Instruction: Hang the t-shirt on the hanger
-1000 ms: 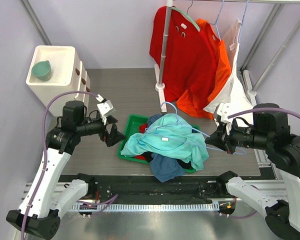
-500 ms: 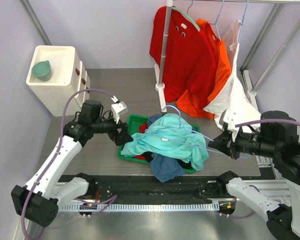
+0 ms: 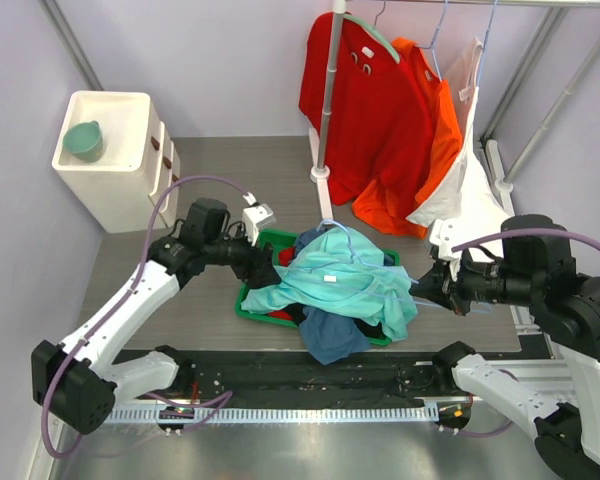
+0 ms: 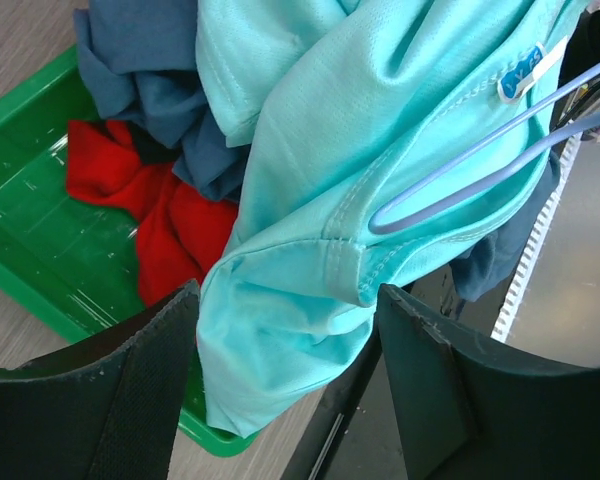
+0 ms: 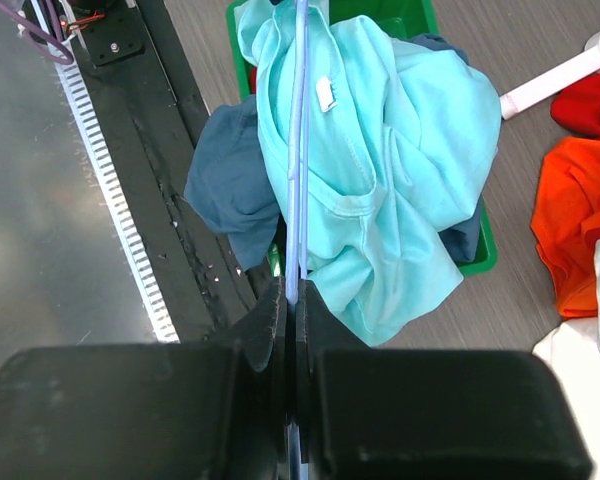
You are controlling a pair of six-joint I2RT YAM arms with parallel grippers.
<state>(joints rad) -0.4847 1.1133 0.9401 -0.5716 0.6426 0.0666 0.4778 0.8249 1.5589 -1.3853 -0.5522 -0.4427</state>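
- The light turquoise cotton t-shirt [image 3: 340,285] lies crumpled on top of a heap in a green plastic tray [image 3: 248,303] on the grey wood-grain desk [image 3: 240,180]. Under it are a slate-blue garment [image 3: 330,340] and a red garment [image 4: 170,225].
- The thin pale-blue wire hanger [image 5: 298,150] lies across the t-shirt. In the left wrist view its rounded shoulder end rests on a stitched seam near the neck label. I cannot tell whether any of the wire is inside the neck opening.
- The right pincer [image 5: 292,290] is pressed together, pinching the hanger's wire at its near end.
- The left pincer [image 4: 285,295] is spread wide, with one finger on either side of a folded turquoise edge, and has not closed on it.
- The step in hand looks like taking hold of the shirt's edge so it can be drawn over the hanger's shoulder.
- To do it well, the left pincer should close on turquoise cloth alone, one layer if possible. It should stay clear of the wire and of the red and slate-blue cloth below, because a bite through both layers would seal the opening.
- The right arm should hold the hanger steady while the left pulls gently, since thin wire may twist in the grip.
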